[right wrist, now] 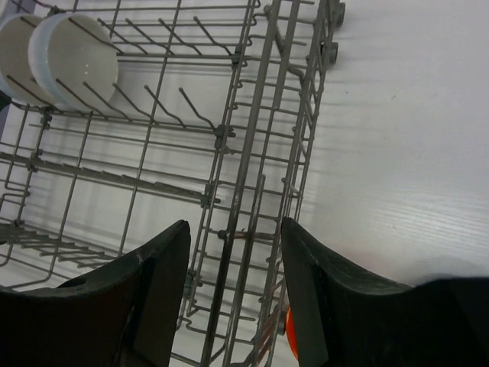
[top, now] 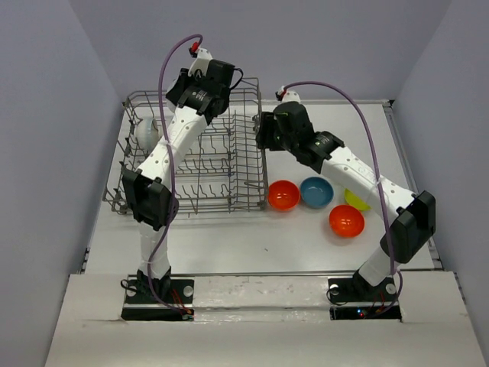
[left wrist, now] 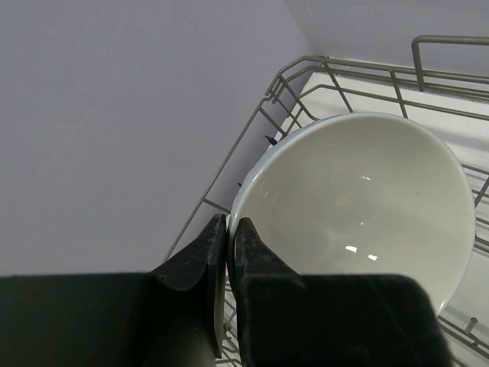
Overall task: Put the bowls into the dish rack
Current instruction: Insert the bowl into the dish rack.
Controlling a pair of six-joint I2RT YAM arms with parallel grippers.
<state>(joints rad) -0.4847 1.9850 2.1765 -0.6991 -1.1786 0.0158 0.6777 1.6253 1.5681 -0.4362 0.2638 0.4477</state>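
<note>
The grey wire dish rack (top: 229, 164) stands at the left of the table. My left gripper (left wrist: 229, 223) is shut on the rim of a white bowl (left wrist: 359, 199), which it holds above the back left of the rack. Another white bowl shows at the rack's left end in the top view (top: 145, 131). The right wrist view shows two white bowls (right wrist: 72, 61) standing there among the tines. My right gripper (right wrist: 233, 225) is open and empty above the rack's right wall (right wrist: 260, 191). Two orange-red bowls (top: 283, 195) (top: 346, 220), a blue bowl (top: 316, 192) and a yellow-green bowl (top: 355, 200) sit on the table to the right of the rack.
The right arm partly covers the yellow-green bowl. A sliver of an orange bowl (right wrist: 290, 340) shows beside my right finger. Grey walls enclose the table on the left, back and right. The table's white surface (top: 252, 237) lies in front of the rack.
</note>
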